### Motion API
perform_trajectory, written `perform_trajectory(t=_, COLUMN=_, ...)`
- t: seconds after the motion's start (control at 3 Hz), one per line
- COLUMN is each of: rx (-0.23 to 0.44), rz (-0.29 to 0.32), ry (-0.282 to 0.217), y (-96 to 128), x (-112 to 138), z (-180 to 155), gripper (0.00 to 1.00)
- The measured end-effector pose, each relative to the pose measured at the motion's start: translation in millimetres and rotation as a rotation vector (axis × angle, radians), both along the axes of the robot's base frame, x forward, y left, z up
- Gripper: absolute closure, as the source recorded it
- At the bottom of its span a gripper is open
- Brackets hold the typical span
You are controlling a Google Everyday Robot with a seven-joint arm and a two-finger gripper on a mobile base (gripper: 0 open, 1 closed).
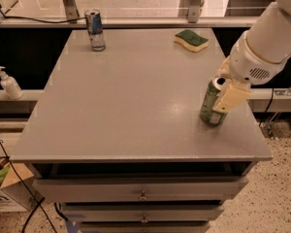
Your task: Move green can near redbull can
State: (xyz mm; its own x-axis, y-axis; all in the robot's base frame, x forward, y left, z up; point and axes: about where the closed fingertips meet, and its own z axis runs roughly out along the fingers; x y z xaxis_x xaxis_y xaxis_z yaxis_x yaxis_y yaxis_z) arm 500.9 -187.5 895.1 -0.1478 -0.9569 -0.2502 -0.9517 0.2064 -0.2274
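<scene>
Obs., standing by the bench: gripper (228,101) is low over the near right part of the table (136,106), pressed up against the green can (209,103). Can sits right at the claw, on the side facing table centre, base on the top, leaning slightly. Claw state: can't tell, whether it grips the can or only touches it isn't visible.

Redbull can (94,29) stands upright well apart from the claw, diagonally across the table at the far corner. Sponge (191,39) lies beyond the claw, nearer than the redbull.

Step, my read: grasp phase, transport not yet begun. Next needs a firm hold, a small lift, then a long diagonal carry past the sponge, set down beside redbull w/o knocking it.
</scene>
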Motion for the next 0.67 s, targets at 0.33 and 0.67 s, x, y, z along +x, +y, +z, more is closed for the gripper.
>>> perform_trajectory(t=0.33, rx=0.071, rz=0.056, ry=-0.006, y=24, x=6, z=20, gripper=0.87)
perform_trajectory(t=0.67, rx=0.176, rz=0.152, ry=-0.077, y=70, x=16, z=68, gripper=1.00)
